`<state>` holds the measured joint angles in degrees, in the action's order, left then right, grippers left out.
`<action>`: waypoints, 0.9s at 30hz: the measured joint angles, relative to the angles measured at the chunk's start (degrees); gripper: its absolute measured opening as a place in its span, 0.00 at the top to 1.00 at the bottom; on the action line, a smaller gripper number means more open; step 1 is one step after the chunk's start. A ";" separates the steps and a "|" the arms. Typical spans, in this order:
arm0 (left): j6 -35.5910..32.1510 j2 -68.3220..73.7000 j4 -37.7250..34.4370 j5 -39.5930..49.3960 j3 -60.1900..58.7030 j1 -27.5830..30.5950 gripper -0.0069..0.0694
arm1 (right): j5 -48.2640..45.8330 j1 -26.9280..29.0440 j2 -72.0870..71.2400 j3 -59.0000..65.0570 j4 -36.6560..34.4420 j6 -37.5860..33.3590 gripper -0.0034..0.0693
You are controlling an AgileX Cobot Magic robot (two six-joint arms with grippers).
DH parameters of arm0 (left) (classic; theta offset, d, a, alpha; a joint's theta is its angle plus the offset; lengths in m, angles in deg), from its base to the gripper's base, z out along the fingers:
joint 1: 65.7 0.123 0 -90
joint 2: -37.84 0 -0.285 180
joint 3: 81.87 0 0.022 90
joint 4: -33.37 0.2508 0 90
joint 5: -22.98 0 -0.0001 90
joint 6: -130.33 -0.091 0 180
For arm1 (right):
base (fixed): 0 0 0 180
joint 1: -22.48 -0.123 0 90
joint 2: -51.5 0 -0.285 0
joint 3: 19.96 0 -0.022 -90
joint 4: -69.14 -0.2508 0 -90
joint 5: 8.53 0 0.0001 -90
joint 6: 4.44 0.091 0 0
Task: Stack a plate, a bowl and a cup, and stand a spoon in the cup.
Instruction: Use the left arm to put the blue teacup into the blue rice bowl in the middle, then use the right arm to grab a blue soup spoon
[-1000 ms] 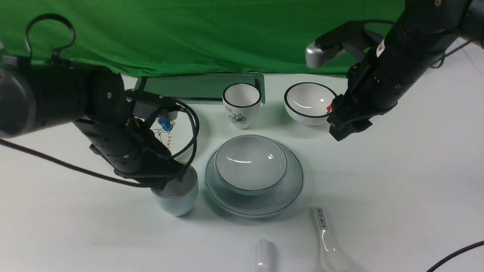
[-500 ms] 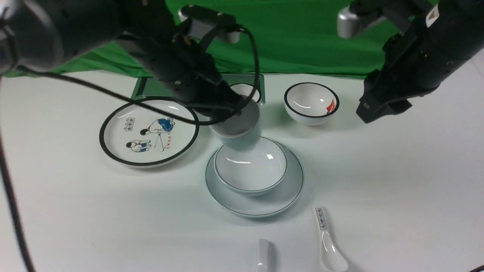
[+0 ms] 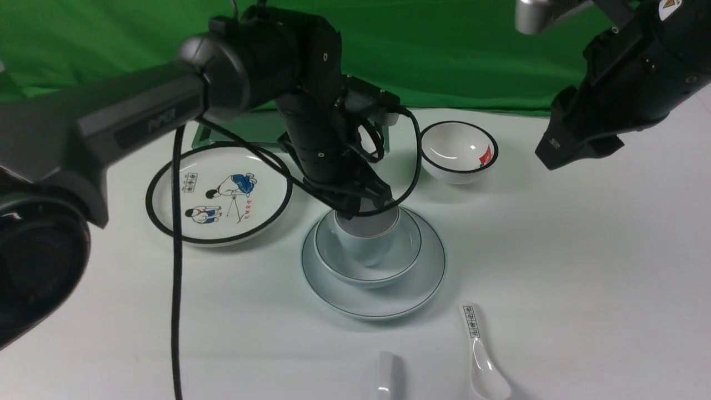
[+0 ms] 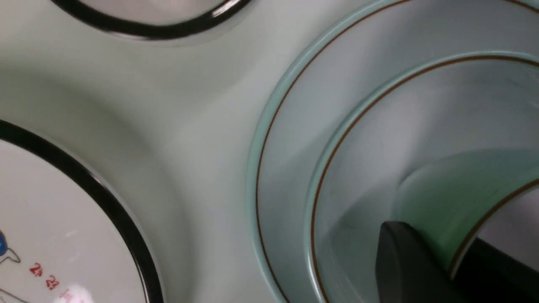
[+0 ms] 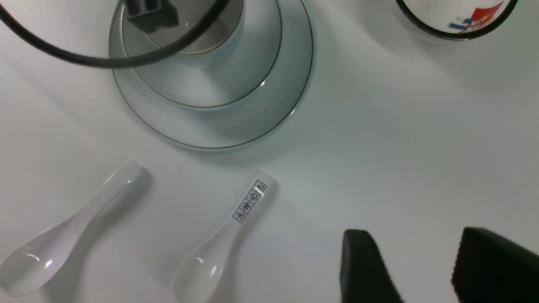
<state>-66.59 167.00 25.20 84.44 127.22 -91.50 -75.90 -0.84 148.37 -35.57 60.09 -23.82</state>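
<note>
The pale plate (image 3: 373, 303) carries the pale bowl (image 3: 408, 253) at the table's middle. The pale cup (image 3: 364, 244) is down inside the bowl; I cannot tell if its base rests there. My left gripper (image 3: 361, 210) is shut on the cup's wall, one finger (image 4: 404, 261) outside and one inside, as the left wrist view shows on the cup (image 4: 442, 198). The plain white spoon (image 5: 71, 235) lies near the front edge, cut off in the front view (image 3: 384, 378). My right gripper (image 3: 572, 155) hangs open and empty at the right, with its jaws apart in its wrist view (image 5: 404, 248).
A black-rimmed cartoon plate (image 3: 166, 166) lies left of the stack. A black-rimmed bowl with a red mark (image 3: 458, 153) stands behind it on the right. A spoon with printed squares (image 3: 480, 355) lies beside the plain one. My left arm hides most of the bicycle cup.
My left arm lifted the cup from the table left of the plate, carried it over and lowered it into the bowl. My right arm rose and drew back to the right.
</note>
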 joint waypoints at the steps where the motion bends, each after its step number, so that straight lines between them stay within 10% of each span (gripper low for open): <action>1: 0.00 0.00 0.00 0.00 0.12 0.00 0.89 | 0.28 0.00 0.00 0.00 0.05 0.00 0.49; 17: 5.46 -11.44 1.23 7.44 4.47 0.00 0.31 | -2.06 -0.95 0.00 0.00 0.30 3.33 0.49; 21: 7.84 -19.98 2.59 7.53 1.90 0.00 0.32 | -2.11 -5.30 0.00 0.00 0.45 4.62 0.49; 27: 8.92 -39.60 7.01 7.73 -15.68 0.00 0.59 | -2.05 -17.47 0.00 2.70 0.27 4.72 0.49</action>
<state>-57.67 127.40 32.21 92.16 111.54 -91.50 -77.94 -18.31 148.37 -32.87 60.36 -19.10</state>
